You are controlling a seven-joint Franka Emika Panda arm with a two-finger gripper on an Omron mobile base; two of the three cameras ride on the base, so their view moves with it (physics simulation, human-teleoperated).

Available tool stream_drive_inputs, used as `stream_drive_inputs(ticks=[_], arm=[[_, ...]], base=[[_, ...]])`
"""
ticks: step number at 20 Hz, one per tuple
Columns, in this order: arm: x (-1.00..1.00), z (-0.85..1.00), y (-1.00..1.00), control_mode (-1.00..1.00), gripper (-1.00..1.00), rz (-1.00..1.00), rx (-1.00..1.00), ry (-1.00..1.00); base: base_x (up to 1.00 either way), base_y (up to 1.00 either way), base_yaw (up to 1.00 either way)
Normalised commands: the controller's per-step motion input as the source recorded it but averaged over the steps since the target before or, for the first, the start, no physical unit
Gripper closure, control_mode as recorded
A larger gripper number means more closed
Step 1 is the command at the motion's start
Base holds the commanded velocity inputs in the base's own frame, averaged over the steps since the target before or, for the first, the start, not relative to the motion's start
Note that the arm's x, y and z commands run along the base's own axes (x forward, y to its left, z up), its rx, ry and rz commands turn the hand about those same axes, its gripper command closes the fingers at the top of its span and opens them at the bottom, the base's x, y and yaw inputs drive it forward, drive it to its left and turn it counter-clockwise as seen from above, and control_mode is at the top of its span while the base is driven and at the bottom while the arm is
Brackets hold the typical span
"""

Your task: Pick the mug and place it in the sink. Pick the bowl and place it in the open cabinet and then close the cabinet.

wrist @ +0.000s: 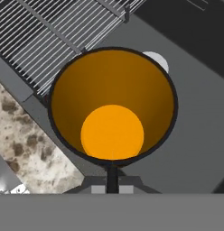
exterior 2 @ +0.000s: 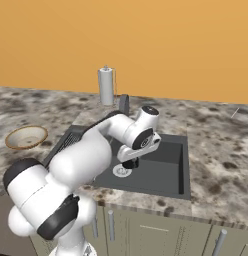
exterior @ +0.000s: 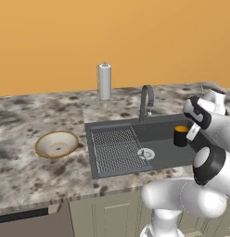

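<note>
The mug (exterior: 181,135) is held over the sink (exterior: 163,127) basin, to the right of the ribbed drainboard (exterior: 118,149). The gripper (wrist: 112,180) is closed tight on the mug's handle, as seen in the hand view: the yellow-orange inside (wrist: 112,131) is looked straight into, and the drain (wrist: 155,59) peeks out behind it.

Handling, judged: small, rigid, likely light; a glazed wall is expected to be slippery, and a pinch on one side lets it swing. It should be set down low before release, not dropped.

The bowl (exterior: 57,143) sits upright on the counter (exterior: 24,120), left of the sink. Wide and shallow, so the rim edge is the likely hold.
</note>
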Motion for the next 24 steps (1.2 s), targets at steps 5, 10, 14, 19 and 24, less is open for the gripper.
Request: stream_drive_inputs(ticks=[5, 10, 14, 19, 24], arm=[[0.22, -0.17, -0.01, -1.0, 1.0, 0.0, 0.0, 0.0], [0.13, -0.23, -0.04, -1.0, 1.0, 0.01, 0.0, 0.0], [0.08, -0.26, -0.05, -1.0, 1.0, 0.0, 0.0, 0.0], [0.06, -0.18, -0.03, -1.0, 1.0, 0.01, 0.0, 0.0], [0.33, -0.26, 0.0, -1.0, 1.0, 0.0, 0.0, 0.0]], base=[[0.0, 0.0, 0.0], [0.0, 0.0, 0.0], [0.0, 0.0, 0.0], [0.0, 0.0, 0.0], [0.0, 0.0, 0.0]])
